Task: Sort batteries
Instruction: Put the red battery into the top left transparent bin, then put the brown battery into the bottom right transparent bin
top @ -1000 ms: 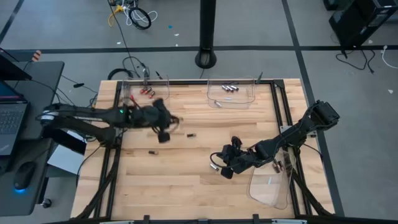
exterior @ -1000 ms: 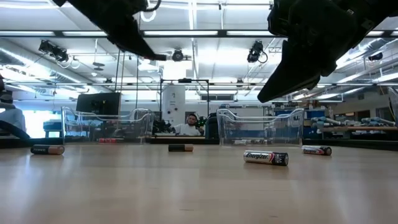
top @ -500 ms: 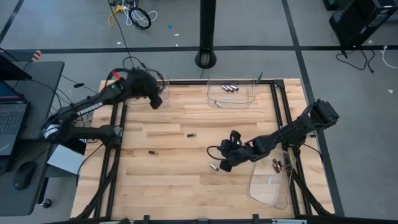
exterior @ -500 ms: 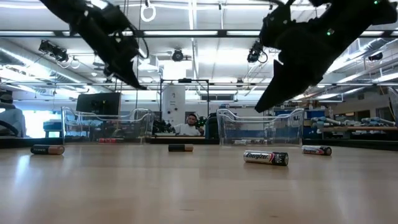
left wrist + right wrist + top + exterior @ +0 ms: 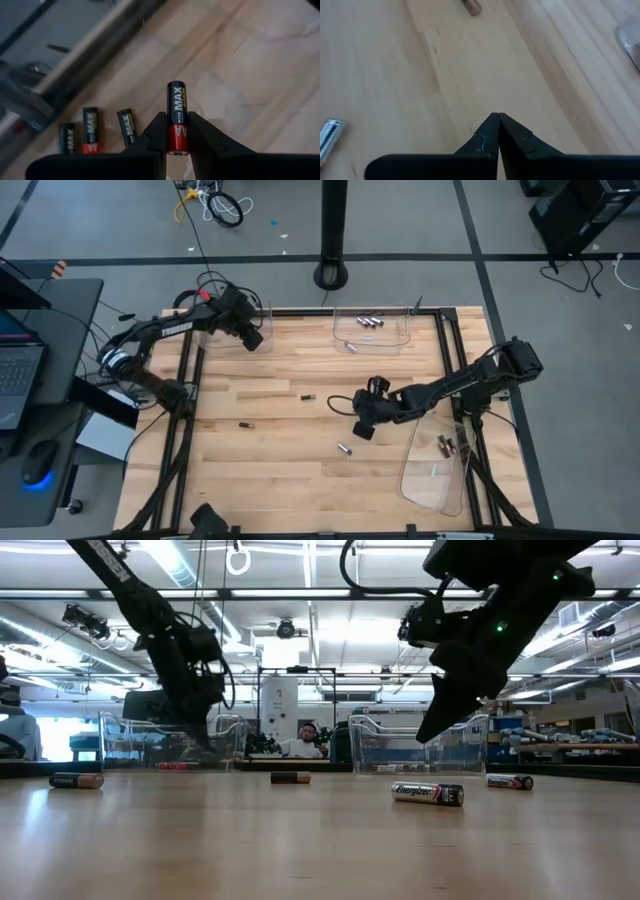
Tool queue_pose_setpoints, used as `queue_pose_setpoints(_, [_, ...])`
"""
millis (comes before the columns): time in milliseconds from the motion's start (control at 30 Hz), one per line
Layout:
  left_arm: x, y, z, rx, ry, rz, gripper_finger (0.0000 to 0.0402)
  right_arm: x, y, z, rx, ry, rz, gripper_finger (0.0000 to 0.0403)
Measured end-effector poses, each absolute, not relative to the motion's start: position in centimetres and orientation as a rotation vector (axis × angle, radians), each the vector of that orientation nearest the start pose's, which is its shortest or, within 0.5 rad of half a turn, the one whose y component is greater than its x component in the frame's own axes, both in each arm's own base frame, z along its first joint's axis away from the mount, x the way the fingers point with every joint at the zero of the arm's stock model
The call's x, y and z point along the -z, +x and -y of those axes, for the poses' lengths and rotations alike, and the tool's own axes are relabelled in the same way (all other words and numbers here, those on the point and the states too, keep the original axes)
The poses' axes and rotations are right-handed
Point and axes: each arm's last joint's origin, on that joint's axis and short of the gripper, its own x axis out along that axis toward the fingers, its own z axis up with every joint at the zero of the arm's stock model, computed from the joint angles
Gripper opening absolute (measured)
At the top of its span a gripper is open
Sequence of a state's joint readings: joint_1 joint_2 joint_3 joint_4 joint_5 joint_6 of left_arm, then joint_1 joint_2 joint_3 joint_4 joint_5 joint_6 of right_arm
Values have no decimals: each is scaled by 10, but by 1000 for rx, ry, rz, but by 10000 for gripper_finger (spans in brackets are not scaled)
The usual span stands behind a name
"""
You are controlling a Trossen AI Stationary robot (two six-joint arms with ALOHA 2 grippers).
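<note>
The wooden table (image 5: 300,470) stood in a big, brightly lit workshop with a grey floor, a desk with a laptop (image 5: 20,380) off its left edge, and a person seated far behind it in the low view.

On the left, I had the left gripper (image 5: 177,131) out over the far-left corner, above the clear tray (image 5: 170,745) there. Its fingers were clamped on a red-and-black battery (image 5: 177,117), held upright between the tips. Three more red-and-black cells (image 5: 92,131) already lay side by side in that tray, so I judged this one was about to join them.

Further right, the far-middle tray (image 5: 372,332) held a few silver batteries (image 5: 370,322). The near-right tray (image 5: 435,465) had a couple of dark ones (image 5: 446,445).

The right gripper (image 5: 498,125) hung over the middle of the table with its fingers pressed together on nothing.

Loose cells remained on the bare wood: one dark one (image 5: 242,423) left of centre, another (image 5: 308,396) nearer the middle, a silver one (image 5: 344,448) just on the near side of the right gripper, and another under it. I reckoned the sorting was well over half done, with those four and the held one to go.
</note>
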State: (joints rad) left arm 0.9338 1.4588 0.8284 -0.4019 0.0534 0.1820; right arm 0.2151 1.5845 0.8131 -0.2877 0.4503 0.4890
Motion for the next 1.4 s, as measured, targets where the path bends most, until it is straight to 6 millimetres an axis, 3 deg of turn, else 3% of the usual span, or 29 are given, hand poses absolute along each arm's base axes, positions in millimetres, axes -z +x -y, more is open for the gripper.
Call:
queue_pose_setpoints(233, [-163,169,-231,-722,-373,-1037,54,-158,285,-37,459,81,-927,14])
queue_pose_setpoints(533, [-155,173,-236,-708,-388,-1021,55,-158,287,-26,472,104,-934,16])
queue_pose_setpoints(700, [-161,171,-233,-737,-371,-1018,129,-158,288,-25,471,101,-928,18])
queue_pose_setpoints(833, [-173,167,-231,-793,-333,-1004,181,-158,288,-25,468,104,-925,25])
queue_pose_setpoints(967, [-191,163,-227,-860,-264,-974,193,-158,288,-25,468,103,-926,20])
queue_pose_setpoints(1267, [-255,168,-184,-822,-39,-704,148,-178,279,-26,497,126,-978,24])
queue_pose_setpoints(1400, [-258,169,-152,-698,46,-520,126,-190,265,-27,608,241,-1068,30])
